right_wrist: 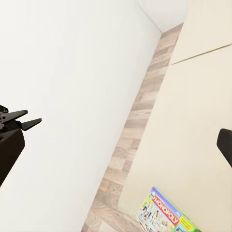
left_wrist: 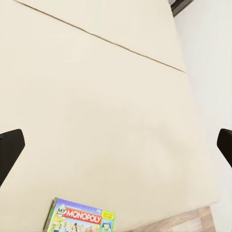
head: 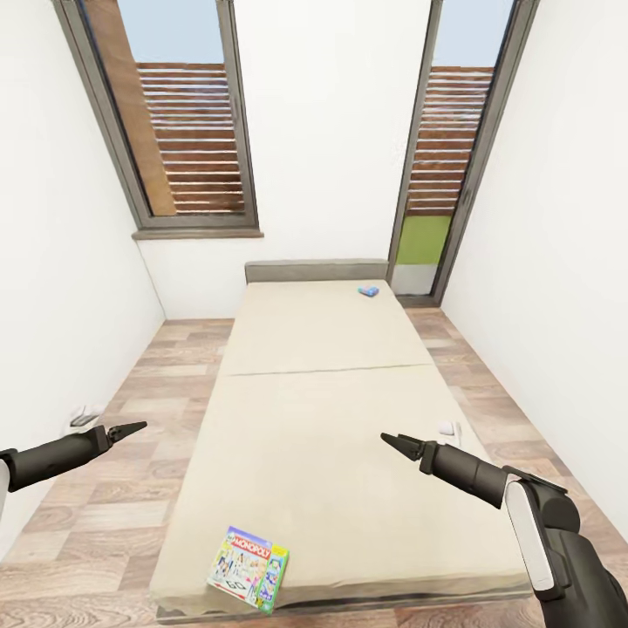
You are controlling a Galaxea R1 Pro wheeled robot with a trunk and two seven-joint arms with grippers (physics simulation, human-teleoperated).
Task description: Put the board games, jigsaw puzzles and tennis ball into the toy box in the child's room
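At the near end of the bed [head: 331, 419], close to its left corner, we see a green Monopoly game box [head: 249, 568] lying flat on the cream mattress, its printed lid facing up; at the far end, just short of the grey headboard [head: 316, 270] and toward the right, lies a small blue game box [head: 369, 290]. The two boxes are well apart, with the bare mattress and its cross seam between them. Our left gripper [head: 129, 429] hangs over the wood plank floor [head: 113, 471] to the left of the bed, and our right gripper [head: 394, 442] hovers over the right half of the mattress; both are empty, and from the head view the fingers look drawn together to a point, though the wrist views show dark finger pads at opposite edges, so we cannot tell how far they are parted. Two tall windows [head: 179, 122] flank the white far wall
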